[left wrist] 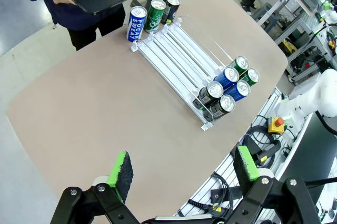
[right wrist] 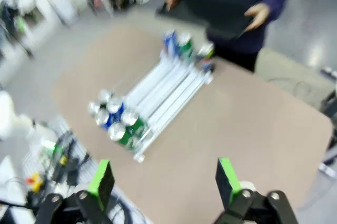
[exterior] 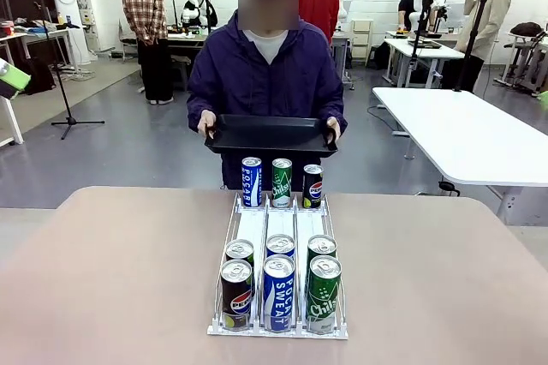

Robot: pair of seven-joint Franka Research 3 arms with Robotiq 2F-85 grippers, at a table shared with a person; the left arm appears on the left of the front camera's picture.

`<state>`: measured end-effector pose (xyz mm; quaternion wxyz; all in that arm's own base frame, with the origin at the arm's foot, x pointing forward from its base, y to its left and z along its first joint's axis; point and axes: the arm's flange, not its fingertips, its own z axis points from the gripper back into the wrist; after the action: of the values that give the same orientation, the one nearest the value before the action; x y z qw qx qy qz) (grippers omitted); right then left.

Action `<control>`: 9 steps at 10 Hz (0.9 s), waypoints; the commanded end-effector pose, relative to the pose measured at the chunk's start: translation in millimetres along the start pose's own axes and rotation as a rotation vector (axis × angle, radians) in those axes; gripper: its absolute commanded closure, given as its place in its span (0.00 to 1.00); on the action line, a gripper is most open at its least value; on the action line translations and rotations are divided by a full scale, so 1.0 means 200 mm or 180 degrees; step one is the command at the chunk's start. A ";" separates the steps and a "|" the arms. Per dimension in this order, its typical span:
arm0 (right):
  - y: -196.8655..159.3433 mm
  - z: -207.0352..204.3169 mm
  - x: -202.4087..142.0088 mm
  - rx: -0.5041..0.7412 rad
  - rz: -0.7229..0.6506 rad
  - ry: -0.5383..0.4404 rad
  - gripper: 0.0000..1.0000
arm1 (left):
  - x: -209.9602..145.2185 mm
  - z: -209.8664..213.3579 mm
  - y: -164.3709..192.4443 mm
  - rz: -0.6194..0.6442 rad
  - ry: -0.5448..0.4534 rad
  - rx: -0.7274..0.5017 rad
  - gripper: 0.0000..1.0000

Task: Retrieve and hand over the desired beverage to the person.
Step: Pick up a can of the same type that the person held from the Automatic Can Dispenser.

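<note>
I am holding my left end effector (left wrist: 183, 169) high over the near left of the surface (left wrist: 89, 108), green pads spread wide and gripping nothing.

A wire rack (exterior: 253, 230) is lying mid-surface, its three lanes running near to far.
- **Far end:** three cans are standing upright side by side, reading left to right as a blue Pocari Sweat can (exterior: 251, 182), a green can (exterior: 282, 182) and a dark Pepsi can (exterior: 312, 186).
- **Near end:** six cans are sitting two deep. The front row is showing a near Pepsi can (exterior: 236, 294), a near Pocari Sweat can (exterior: 278, 292) and a near green can (exterior: 324, 293). A second row (exterior: 280, 246) is touching behind them.

I cannot tell which drink is wanted.

The person (exterior: 267, 74) is standing at the far edge, gripping a black tray (exterior: 270, 135) by both ends, just above and behind the far cans.

I am hovering my right end effector (right wrist: 164, 181) above the near right, pads wide apart and empty; its view is blurring.
</note>
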<state>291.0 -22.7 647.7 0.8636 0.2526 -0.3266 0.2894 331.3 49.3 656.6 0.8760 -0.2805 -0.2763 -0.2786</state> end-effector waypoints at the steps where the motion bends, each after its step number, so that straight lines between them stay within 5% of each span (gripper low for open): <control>1: 0.21 -0.24 0.14 -0.0314 -0.0069 0.0721 0.00 | 0.00 0.01 0.00 -0.0034 -0.0002 -0.0024 0.00; 5: 0.48 -0.98 0.22 -0.1318 -0.1073 0.1506 0.00 | 0.00 0.01 0.00 -0.0034 -0.0002 -0.0024 0.00; 7: 0.51 -1.22 0.22 -0.1395 -0.1253 0.1610 0.00 | 0.00 0.01 0.00 -0.0034 -0.0002 -0.0024 0.00; 9: 0.52 -1.24 0.20 -0.1164 -0.1152 0.1493 0.00 | 0.00 0.01 0.00 -0.0034 -0.0002 -0.0024 0.00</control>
<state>350.5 223.8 525.9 0.9887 0.0493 -0.0985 0.1020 331.1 49.1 656.9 0.8764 -0.2795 -0.2762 -0.2785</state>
